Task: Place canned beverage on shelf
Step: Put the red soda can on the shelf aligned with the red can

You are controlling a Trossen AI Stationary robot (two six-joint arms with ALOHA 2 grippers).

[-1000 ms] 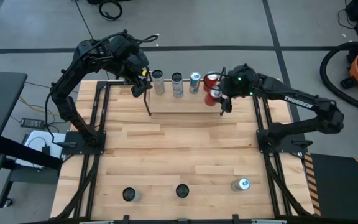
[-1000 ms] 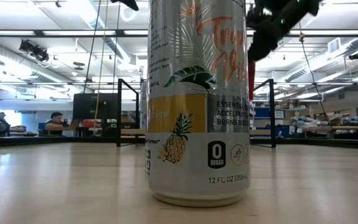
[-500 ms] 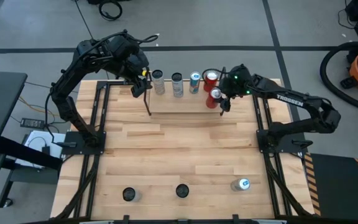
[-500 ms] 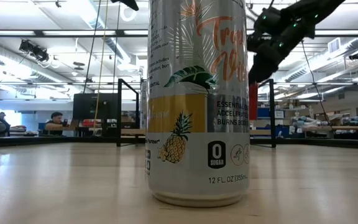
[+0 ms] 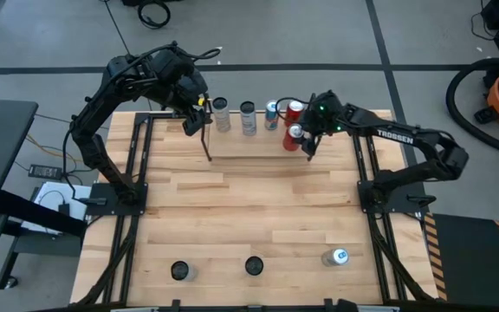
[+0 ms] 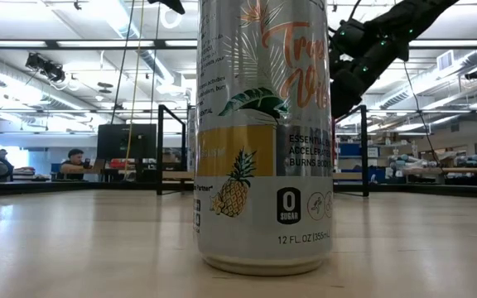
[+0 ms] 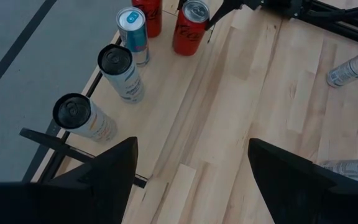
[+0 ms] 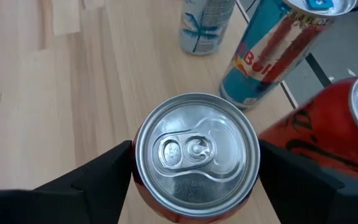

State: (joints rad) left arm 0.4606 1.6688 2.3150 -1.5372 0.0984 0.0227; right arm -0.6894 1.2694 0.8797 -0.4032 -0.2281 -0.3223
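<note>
A red can (image 5: 294,134) with a silver top stands upright on the shelf (image 5: 249,146), just beside a second red can (image 5: 295,110).

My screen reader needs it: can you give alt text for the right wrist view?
A red can with a silver pull-tab top sits between the right gripper and its open fingers. Beyond stand a blue-and-silver can, another red can and a pale can on light wood.

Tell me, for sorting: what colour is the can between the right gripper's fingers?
Red, silver top; the right wrist view shows it best.
</note>
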